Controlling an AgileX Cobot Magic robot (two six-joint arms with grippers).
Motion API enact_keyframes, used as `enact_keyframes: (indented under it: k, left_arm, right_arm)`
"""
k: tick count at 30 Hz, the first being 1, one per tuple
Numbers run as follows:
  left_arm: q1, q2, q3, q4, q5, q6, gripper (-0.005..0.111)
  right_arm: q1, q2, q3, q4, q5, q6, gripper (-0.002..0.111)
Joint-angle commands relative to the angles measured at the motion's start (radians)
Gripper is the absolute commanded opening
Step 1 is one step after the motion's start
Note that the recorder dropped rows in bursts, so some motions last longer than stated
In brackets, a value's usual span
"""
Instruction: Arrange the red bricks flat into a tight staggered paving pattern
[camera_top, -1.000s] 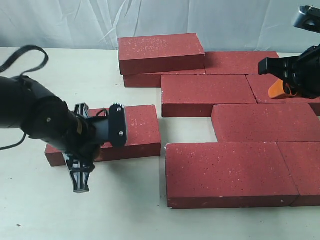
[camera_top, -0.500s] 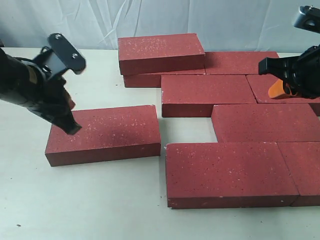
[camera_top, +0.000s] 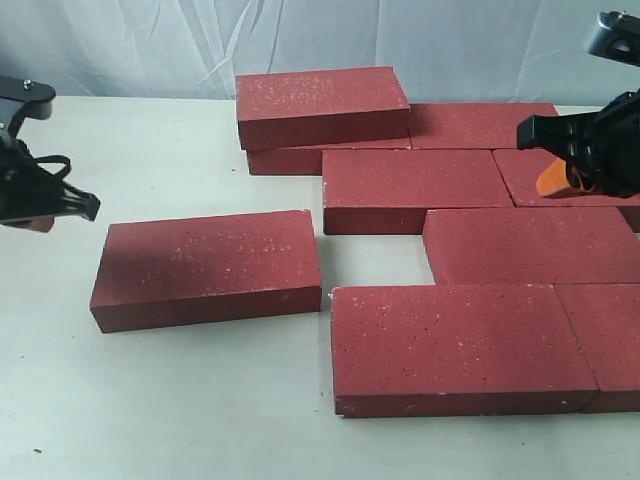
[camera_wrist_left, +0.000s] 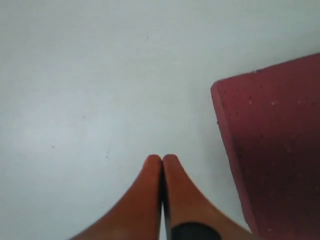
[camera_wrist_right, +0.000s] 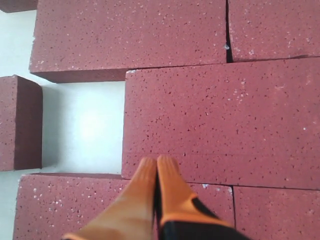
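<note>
One broad, off-white, matte worktop (camera_top: 200, 410) is seen carrying everything, with a white, creased cloth backdrop (camera_top: 130, 40) hung behind it. Several dark red, white-speckled, rough rectangular bricks (camera_top: 455, 345) are laid flat on it, most of them packed edge to edge in staggered rows beneath and around the right claw (camera_wrist_right: 156, 162). At the far corner of that group, well away from the right claw, one stacked brick (camera_top: 320, 105) is rested on top of another. A small patch of bare worktop is exposed between the rows, on the side of the group turned toward the left claw (camera_wrist_left: 162, 161). One loose brick (camera_top: 210, 268) is laid flat by itself, apart from the rows. It is placed between the two claws and near the left claw, though not touched by it, and only its corner is caught in the left wrist view. The left claw is held over bare worktop with its orange fingers (camera_wrist_left: 145, 200) pressed fully together and nothing gripped. The right claw is held over the packed bricks, its orange fingers (camera_wrist_right: 172, 185) likewise closed tip to tip and empty, the tips being placed near a seam between two bricks.
</note>
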Motion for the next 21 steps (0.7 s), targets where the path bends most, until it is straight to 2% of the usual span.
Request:
enact_keyframes:
  k: [1,4,21]
  left_arm:
    - [0.004,0.083,-0.011,-0.057,0.037,-0.004,0.0]
    - [0.004,0.13,-0.011,-0.075,0.035,0.01,0.0]
    - [0.004,0.25,-0.012,-0.42,-0.083,0.402,0.0]
  right_arm:
    - [-0.007,0.0,0.005,-0.001,-0.005,-0.005,-0.001]
    - [-0.007,0.0,0.005,-0.001,-0.005,-0.005,-0.001]
    - [-0.007,0.002,0.005,-0.001,-0.005,-0.005,-0.001]
